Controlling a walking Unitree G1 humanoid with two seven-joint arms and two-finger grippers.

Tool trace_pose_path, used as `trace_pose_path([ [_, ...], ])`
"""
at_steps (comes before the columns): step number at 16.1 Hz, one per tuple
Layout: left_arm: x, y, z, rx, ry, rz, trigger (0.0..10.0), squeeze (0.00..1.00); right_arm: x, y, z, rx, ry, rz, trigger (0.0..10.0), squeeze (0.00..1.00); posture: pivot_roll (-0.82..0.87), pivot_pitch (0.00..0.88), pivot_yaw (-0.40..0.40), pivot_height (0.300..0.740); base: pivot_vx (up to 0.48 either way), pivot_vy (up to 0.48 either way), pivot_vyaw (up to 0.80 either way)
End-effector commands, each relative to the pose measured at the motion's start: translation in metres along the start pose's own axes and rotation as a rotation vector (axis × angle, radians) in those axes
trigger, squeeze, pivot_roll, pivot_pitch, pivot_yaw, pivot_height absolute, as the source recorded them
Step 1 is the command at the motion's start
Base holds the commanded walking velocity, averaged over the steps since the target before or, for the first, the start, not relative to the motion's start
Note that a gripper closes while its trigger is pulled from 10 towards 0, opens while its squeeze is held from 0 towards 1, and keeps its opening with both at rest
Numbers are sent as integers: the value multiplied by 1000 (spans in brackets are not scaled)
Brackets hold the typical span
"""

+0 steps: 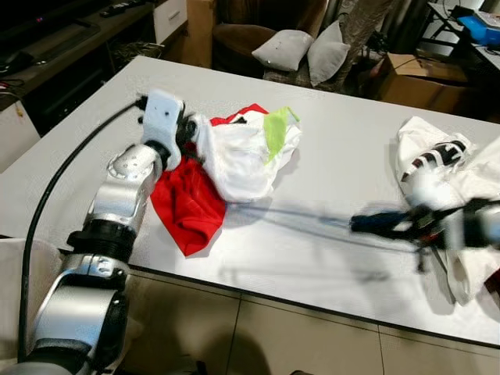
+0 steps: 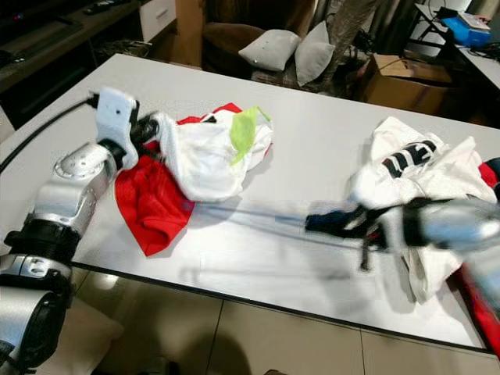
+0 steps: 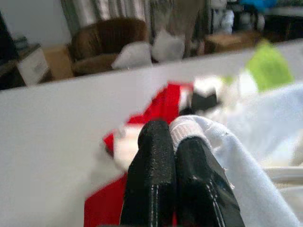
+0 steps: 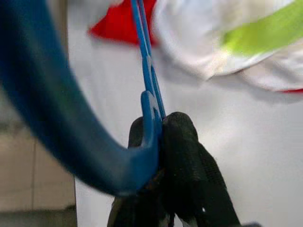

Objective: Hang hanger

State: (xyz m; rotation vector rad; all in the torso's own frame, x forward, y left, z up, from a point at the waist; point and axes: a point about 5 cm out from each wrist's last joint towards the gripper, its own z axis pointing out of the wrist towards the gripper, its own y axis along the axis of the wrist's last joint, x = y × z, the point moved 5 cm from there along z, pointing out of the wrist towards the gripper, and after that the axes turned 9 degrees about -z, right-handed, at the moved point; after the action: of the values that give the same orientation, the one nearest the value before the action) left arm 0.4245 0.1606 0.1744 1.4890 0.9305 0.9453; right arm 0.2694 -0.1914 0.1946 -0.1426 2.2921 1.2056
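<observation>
The left gripper (image 3: 173,137) pinches the hem of a white shirt (image 1: 242,156) at ten o'clock on the bench (image 1: 328,258), over a red cloth (image 1: 187,203). The right gripper (image 4: 163,125) clamps the blue hanger (image 4: 147,71) (blurred) at four o'clock, pointing toward the shirt.

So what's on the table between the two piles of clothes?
Mostly bare white table and the blue hanger, pinched in the right gripper, reaching toward the white shirt, per the eye views.

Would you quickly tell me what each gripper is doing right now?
Left gripper: jaws shut on the white garment.
Right gripper: jaws shut on the blue hanger.
</observation>
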Motion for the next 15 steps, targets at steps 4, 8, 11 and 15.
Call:
trace_pose_path([
  [4,-52,-43,-30,153,-385,62,10000,0,-32,27,-31,-105,-180,39,10000,0,-69,0,-46,740,0,0,0],
  [8,-114,-30,-65,138,-730,-38,10000,0,-52,-1,-16,7,-369,124,10000,0,-60,0,-54,740,0,0,0],
  [11,-127,-15,-76,100,-789,-52,10000,1000,-52,-20,15,52,-486,276,10000,0,-54,0,-65,740,0,0,0],
  [15,-104,-14,-105,258,-820,129,10000,1000,-62,-30,29,30,-670,454,10000,0,-35,0,-90,740,0,0,0],
])
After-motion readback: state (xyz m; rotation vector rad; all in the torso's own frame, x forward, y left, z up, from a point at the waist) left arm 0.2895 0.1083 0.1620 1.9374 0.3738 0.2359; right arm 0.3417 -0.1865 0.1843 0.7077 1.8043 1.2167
